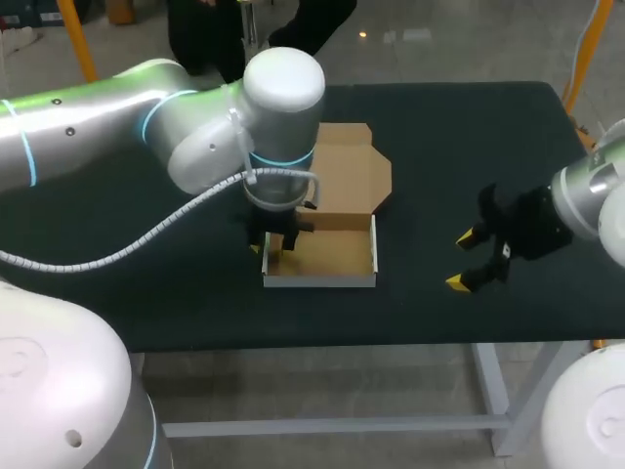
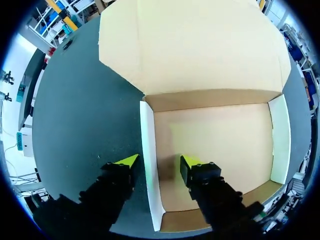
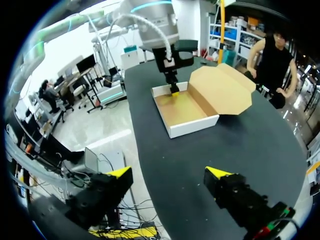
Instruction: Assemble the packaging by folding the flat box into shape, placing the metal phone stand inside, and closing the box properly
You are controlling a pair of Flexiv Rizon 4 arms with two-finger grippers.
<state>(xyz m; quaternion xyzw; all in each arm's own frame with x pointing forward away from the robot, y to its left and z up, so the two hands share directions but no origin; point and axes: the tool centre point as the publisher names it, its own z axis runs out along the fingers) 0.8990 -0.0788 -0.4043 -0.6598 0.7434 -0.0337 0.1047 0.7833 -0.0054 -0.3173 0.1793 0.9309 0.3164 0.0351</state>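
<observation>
Dark table [image 1: 439, 147], box [image 1: 332, 256] long axis crosswise, lid [image 1: 347, 176] pointing away

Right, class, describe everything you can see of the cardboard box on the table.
The shallow cardboard box, white outside and brown inside, sits on the dark table. Its tray is folded up with four low walls; the hinged lid is folded back, open, behind it. No contents show inside. The left gripper, open, straddles one side wall, one finger inside, one outside.
</observation>
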